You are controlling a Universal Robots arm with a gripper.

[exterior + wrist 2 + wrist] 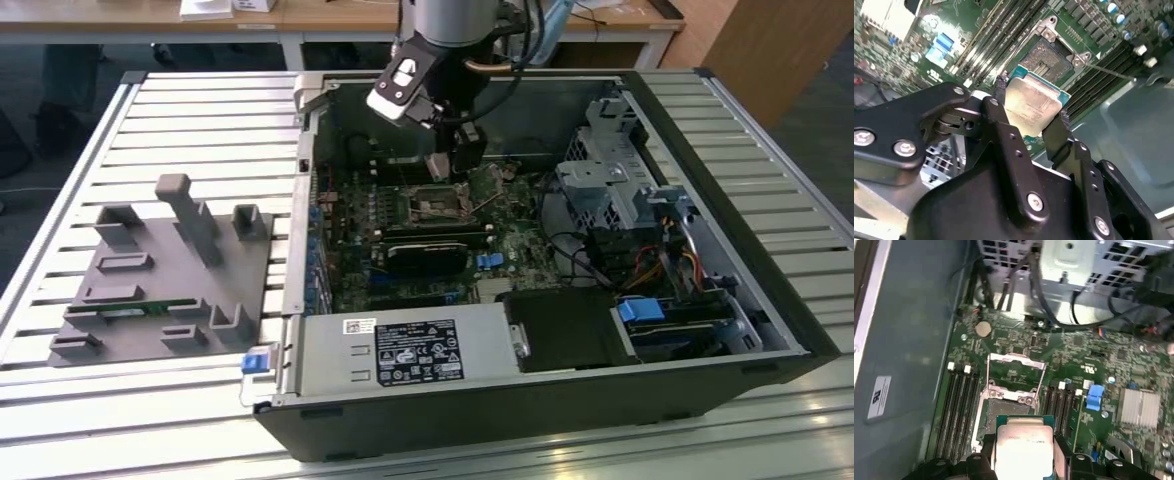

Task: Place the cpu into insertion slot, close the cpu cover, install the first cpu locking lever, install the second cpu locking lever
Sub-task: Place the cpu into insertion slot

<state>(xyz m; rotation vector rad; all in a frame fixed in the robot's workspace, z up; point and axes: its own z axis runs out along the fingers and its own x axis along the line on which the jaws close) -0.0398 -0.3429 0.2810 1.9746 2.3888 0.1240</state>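
on the exterior view's left sits a grey fixture tray (160, 290). rightward, inside the computer case (400, 425), the gripper (1033, 102) is clamped on the cpu (1029, 114) by its edges, just above the uncovered insertion slot (1046, 59). it looks light, stiff and delicate underneath, so edges only.

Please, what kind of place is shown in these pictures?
Probably a robotics lab or test bench. An open computer case lies on a slatted metal table, a grey parts holder sits beside it, and the robot's fingers hold the cpu near the insertion slot.
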